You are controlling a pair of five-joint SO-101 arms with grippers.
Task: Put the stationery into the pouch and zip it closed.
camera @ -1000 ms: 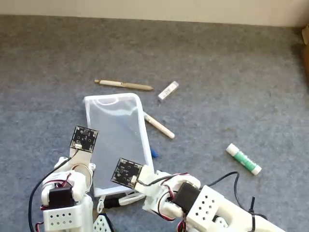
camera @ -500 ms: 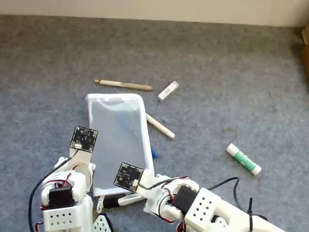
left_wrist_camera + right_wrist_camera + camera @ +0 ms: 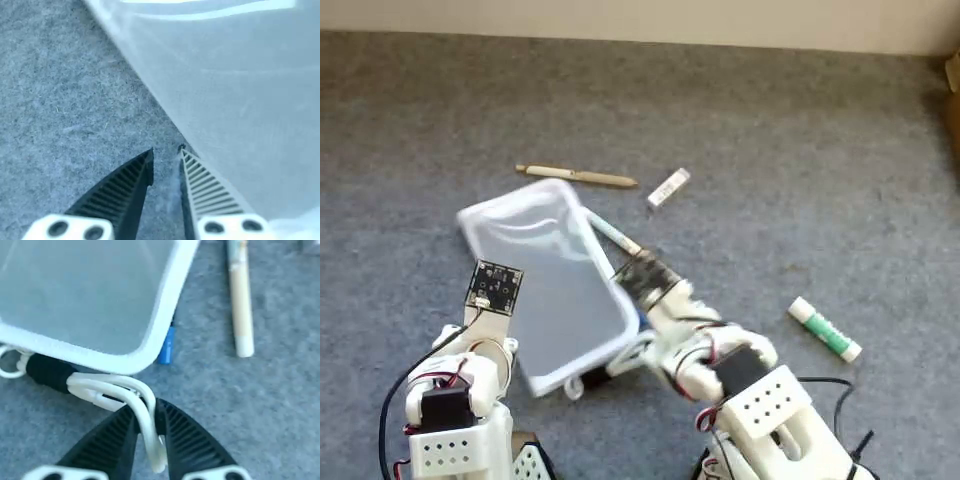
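High view — the pouch [image 3: 545,290] lies slanted on the grey carpet [image 3: 800,150] between the two arms, the glue stick [image 3: 825,329] well apart. Left wrist view: the left gripper [image 3: 166,152] is empty, jaws slightly parted at the pouch's edge. Right wrist view — the right gripper [image 3: 146,407] pinches the pouch's white pull cord [image 3: 100,385]

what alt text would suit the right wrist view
The right gripper is shut on a white cord at a corner of the translucent pouch, on grey carpet. A blue item pokes from under its rim; a cream pen lies nearby.
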